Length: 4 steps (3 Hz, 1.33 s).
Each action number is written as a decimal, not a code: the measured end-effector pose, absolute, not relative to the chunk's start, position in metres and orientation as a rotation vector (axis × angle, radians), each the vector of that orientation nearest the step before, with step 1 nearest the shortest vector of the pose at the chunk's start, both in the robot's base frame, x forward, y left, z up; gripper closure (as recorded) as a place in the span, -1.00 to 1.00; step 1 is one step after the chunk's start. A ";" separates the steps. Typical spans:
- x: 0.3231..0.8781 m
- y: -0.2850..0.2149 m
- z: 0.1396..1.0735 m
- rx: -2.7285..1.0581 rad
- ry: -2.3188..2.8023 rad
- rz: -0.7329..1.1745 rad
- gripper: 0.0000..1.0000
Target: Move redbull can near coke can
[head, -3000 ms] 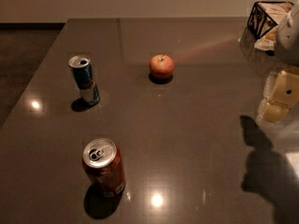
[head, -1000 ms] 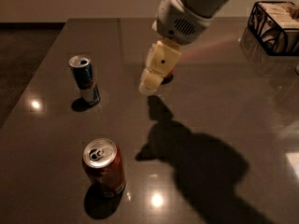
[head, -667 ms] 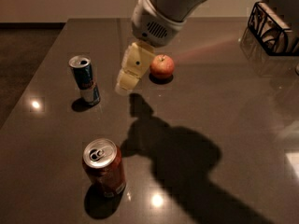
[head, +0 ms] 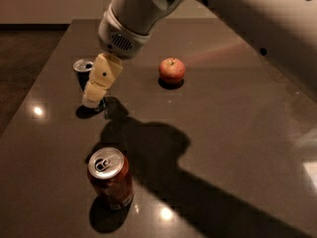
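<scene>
The redbull can [head: 81, 68] is a slim blue and silver can standing upright at the left of the dark table; only its top and upper side show. My gripper [head: 95, 94] hangs from the arm directly in front of the can and covers most of it. The coke can [head: 110, 178] is a wider dark red can with a silver top, upright near the front of the table, well apart from the redbull can and below it in the view.
A red apple [head: 172, 70] sits at the middle back of the table [head: 237, 133]. The arm [head: 143, 9] reaches in from the upper right and casts a broad shadow across the middle of the table. The table's left edge runs closer to the redbull can than to the coke can.
The arm has swept from the right side of the table leftward, past the apple. The gripper now sits at the redbull can. Both cans and the apple stand where they were.
</scene>
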<state>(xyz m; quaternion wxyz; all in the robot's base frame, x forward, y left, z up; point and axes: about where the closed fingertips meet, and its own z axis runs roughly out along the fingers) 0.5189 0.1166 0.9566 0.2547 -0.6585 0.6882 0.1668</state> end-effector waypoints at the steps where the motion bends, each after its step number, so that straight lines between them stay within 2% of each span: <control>1: 0.524 0.145 0.945 -1.806 1.858 0.485 -1.00; 2: 0.533 0.163 0.935 -1.822 1.859 0.492 -1.00; 3: 0.539 0.170 0.930 -1.833 1.855 0.490 -0.67; 4: 0.543 0.171 0.931 -1.838 1.846 0.496 -0.20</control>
